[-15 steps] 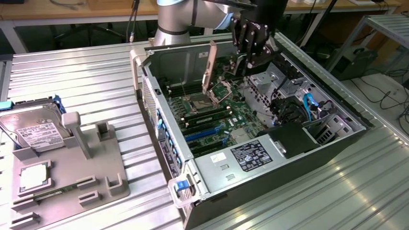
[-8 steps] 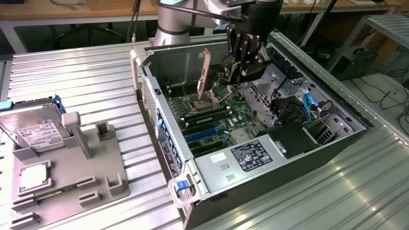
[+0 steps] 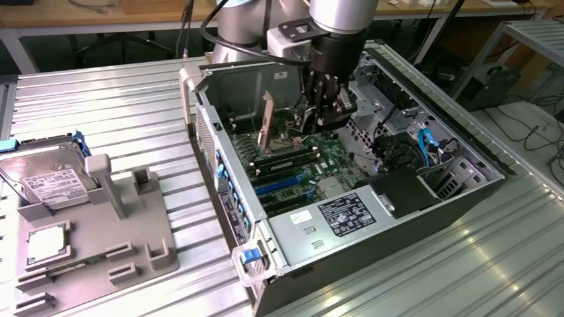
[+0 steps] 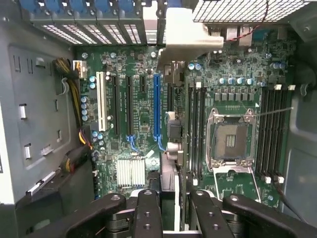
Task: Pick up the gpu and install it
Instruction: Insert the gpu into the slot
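Observation:
My gripper (image 3: 321, 120) reaches down into the open computer case (image 3: 493, 165) and is shut on the gpu (image 3: 291, 127). The card stands on edge over the motherboard (image 3: 331, 158). Its silver bracket (image 3: 267, 113) is upright, toward the case's rear wall. In the wrist view the gpu (image 4: 171, 124) shows edge-on between my two black fingers (image 4: 147, 210), and its bracket (image 4: 183, 34) is still clear of the rear slot openings. The card runs alongside the long blue slot (image 4: 156, 106). It is not yet seated in a slot.
An empty CPU socket (image 4: 232, 141) and memory slots (image 4: 195, 129) lie beside the card. The power supply (image 3: 352, 214) and a blue cable (image 3: 426, 145) fill the case's near end. On the exterior view's left, a grey fixture (image 3: 150, 251) carries a hard drive (image 3: 49, 175) and a small chip (image 3: 46, 243).

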Tool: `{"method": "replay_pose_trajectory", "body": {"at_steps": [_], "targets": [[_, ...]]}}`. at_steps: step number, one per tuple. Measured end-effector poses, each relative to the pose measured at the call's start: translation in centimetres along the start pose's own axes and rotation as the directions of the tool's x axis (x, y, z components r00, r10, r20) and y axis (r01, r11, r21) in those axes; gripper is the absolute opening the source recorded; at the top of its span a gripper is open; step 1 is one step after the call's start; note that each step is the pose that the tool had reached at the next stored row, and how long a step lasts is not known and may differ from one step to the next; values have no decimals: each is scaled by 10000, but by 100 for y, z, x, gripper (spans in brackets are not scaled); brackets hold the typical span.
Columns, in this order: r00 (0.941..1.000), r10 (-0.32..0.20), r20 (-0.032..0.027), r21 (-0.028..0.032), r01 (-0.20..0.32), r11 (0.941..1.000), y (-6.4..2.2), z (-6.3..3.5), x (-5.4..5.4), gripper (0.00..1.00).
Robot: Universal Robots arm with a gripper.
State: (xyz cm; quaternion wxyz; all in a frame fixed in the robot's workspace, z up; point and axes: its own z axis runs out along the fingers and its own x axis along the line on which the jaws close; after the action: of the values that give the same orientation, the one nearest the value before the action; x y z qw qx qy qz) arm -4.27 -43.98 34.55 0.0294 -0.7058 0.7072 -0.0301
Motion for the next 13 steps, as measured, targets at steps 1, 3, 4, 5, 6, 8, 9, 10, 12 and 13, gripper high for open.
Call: {"method": "replay_pose_trajectory", "body": {"at_steps": [1,3,4,5,6,8,9,10,12,13], "targets": [[10000,1,0,36,-1,10000,4,10,0,28],[10000,0,0,172,0,9999,22,31,0,28],[10000,1,1,180,-1,9998,35,49,0,28],[10000,1,9,180,-2,9998,55,71,6,28],[10000,0,8,179,0,9998,62,92,21,28],[10000,37,8,180,-37,9998,66,113,59,28],[10000,98,3,179,-98,9998,67,122,60,28],[9999,142,-4,173,-142,9997,74,136,60,28],[9999,145,1,98,-145,9998,101,167,66,28],[9999,144,16,63,-144,9999,105,192,68,28]]}}
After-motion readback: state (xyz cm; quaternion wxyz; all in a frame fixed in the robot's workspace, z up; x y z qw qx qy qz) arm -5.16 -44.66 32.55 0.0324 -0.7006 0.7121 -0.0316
